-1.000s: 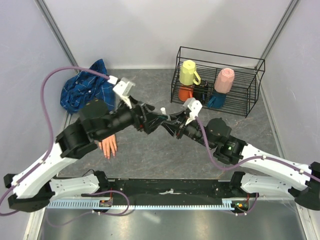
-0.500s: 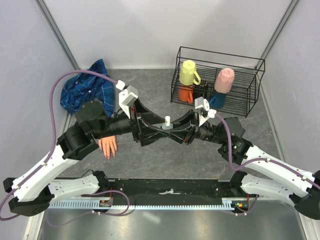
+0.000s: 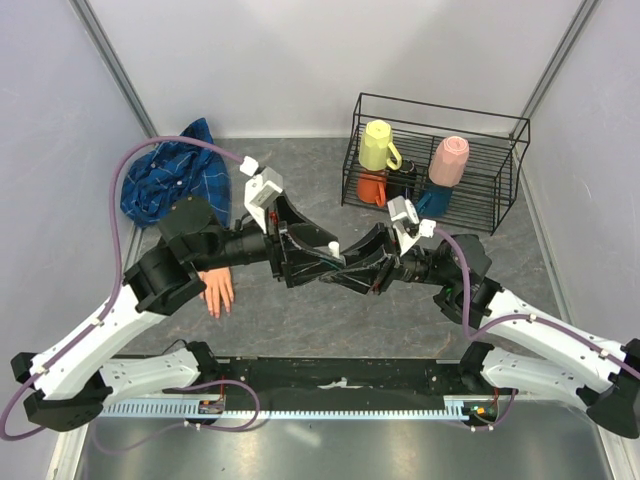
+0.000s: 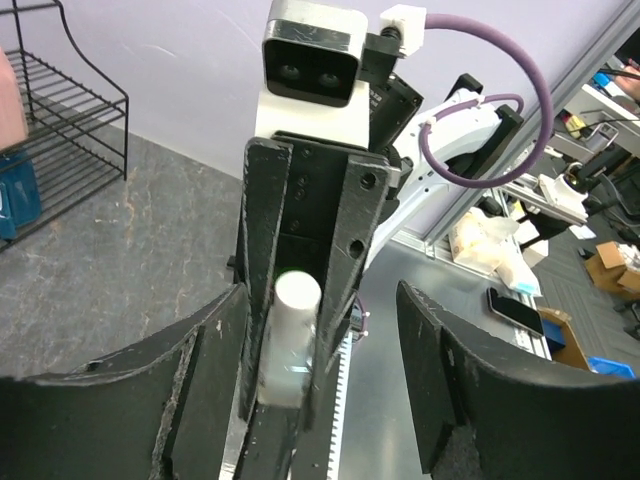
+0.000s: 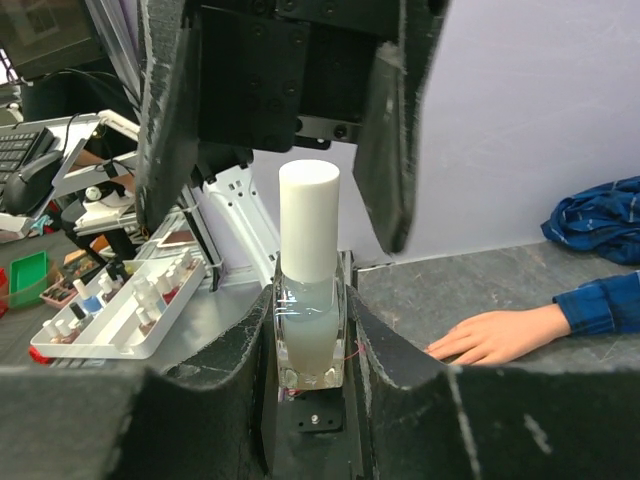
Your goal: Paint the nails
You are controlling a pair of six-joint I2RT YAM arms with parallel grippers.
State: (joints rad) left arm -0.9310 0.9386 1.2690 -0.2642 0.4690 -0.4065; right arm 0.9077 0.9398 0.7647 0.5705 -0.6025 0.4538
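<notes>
My right gripper [image 3: 352,268] is shut on a small clear bottle [image 5: 310,335] with a tall white cap [image 5: 308,220] and holds it upright above the table's middle. My left gripper [image 3: 318,262] is open, and its fingers [image 5: 165,120] stand on either side of the cap without touching it. In the left wrist view the cap [image 4: 297,296] sits between the right gripper's closed fingers, and between my own wide jaws. The peach mannequin hand [image 3: 217,290] lies flat at the left, coming out of a blue plaid sleeve [image 5: 600,303]. Its nails are too small to make out.
A black wire rack [image 3: 500,190] at the back right holds a yellow mug [image 3: 378,145], a pink cup [image 3: 449,160], an orange cup and a blue one. The blue plaid shirt [image 3: 165,185] is bunched at the back left. Walls close in on the left, back and right.
Both grippers have come closer together over the table's middle. The left gripper's open fingers now straddle the bottle's cap. The bottle has stayed in the right gripper.
</notes>
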